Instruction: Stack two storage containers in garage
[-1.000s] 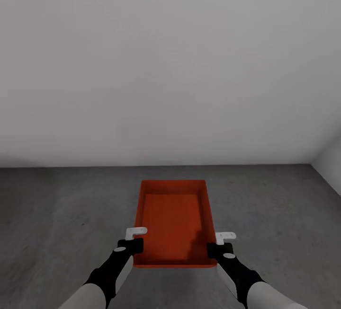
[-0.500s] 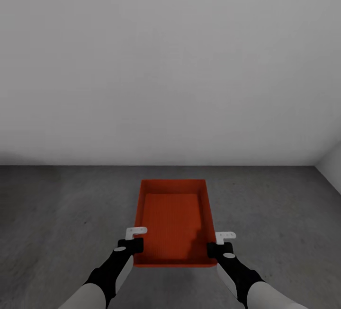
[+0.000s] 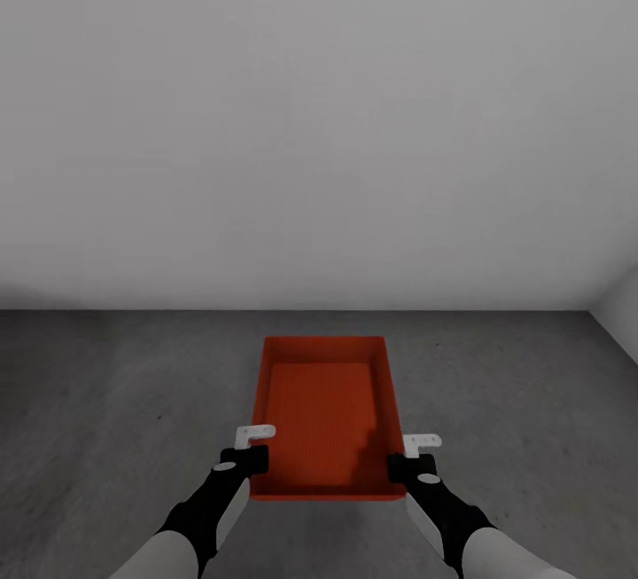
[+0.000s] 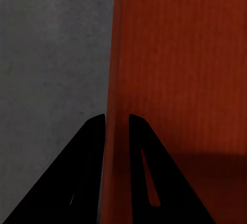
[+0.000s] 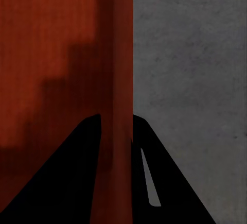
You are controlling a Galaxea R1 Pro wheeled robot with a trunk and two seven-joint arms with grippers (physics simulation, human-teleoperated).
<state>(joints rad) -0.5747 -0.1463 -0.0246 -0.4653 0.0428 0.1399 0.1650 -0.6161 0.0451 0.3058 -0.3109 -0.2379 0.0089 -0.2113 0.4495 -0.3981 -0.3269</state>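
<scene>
Holding the storage container (image 3: 326,415) over the concrete floor (image 3: 106,402), left claw (image 3: 252,446) and right claw (image 3: 409,457) clamped on opposite side walls, should lower it level before both let go together.

The bin (image 3: 325,415) hides the floor (image 3: 106,402) beneath it, so contact with the floor cannot be confirmed. The bin's near wall faces the head camera; its outer face is seen as a thin strip. Both forearms are cut off at the near edge.
</scene>
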